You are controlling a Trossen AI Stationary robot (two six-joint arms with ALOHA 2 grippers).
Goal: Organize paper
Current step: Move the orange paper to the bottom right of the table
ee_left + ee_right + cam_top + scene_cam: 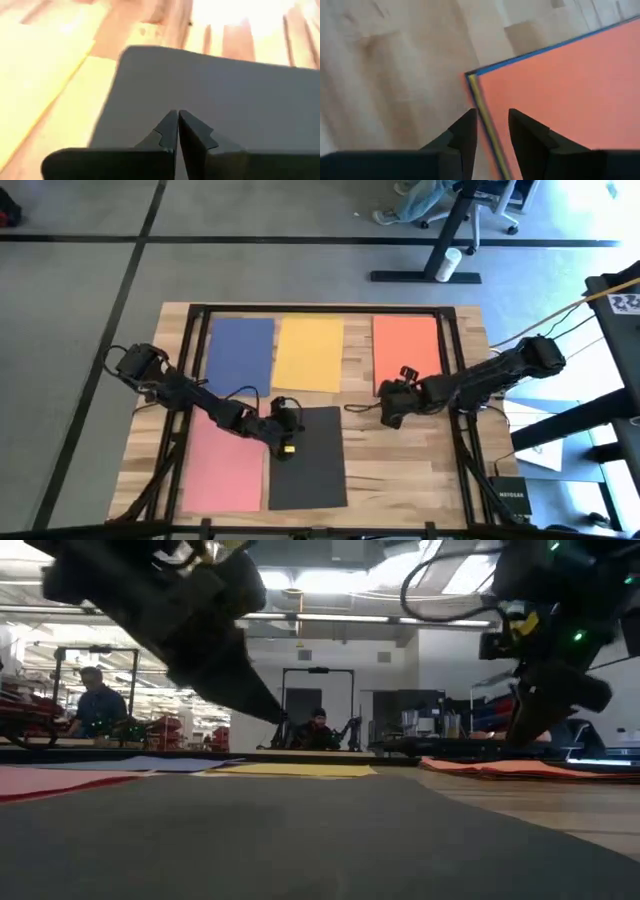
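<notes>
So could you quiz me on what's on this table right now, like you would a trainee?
1. True or false: the left gripper is over the black sheet.
2. Which sheet lies between the blue sheet and the orange stack in the far row?
A. pink
B. yellow
C. white
3. The right gripper sits at which part of the orange stack: its middle or a corner?

Key
1. True; the left wrist view shows its fingers closed over the dark sheet.
2. B, the yellow sheet.
3. A corner; its open fingers straddle the edge, where blue and yellow layers show underneath.
</notes>
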